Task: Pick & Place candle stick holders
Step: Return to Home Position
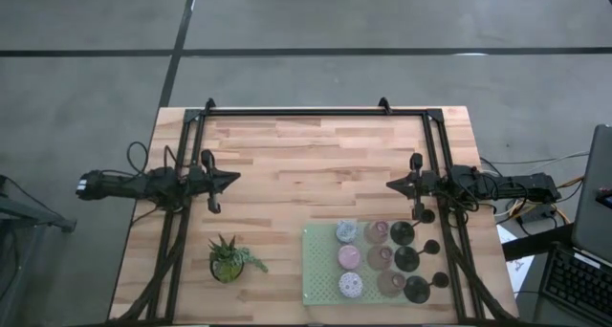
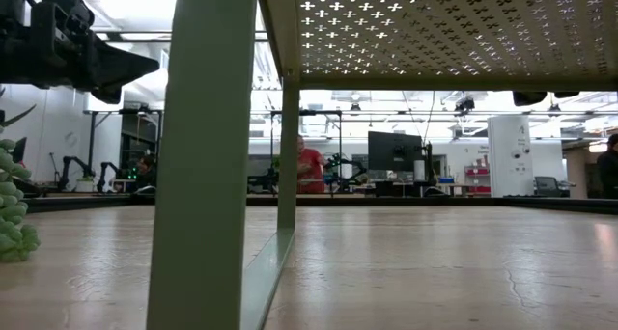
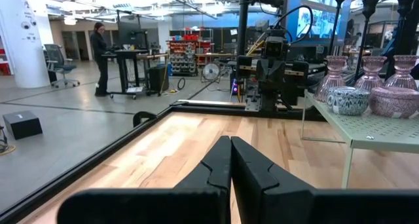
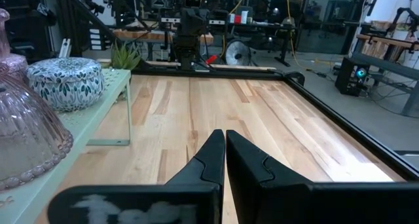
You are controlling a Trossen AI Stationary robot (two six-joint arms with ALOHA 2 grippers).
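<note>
On the green shelf (image 1: pixel 318 262) at the table's (image 1: pixel 306 155) near right we count six candle stick holders (image 1: pixel 381 259) and three round tins in three rows. We list the left hand (image 1: pixel 233 179) over the table's left side and the right hand (image 1: pixel 391 185) over its right, both with fingers together.

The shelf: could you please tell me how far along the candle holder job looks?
It looks essentially done: six holders and three round tins stand in three rows on the shelf. Nothing is in hand: the left gripper and right gripper are shut and empty, at opposite sides of the table. Nothing seems left to place; off the shelf I see only the plant.
</note>
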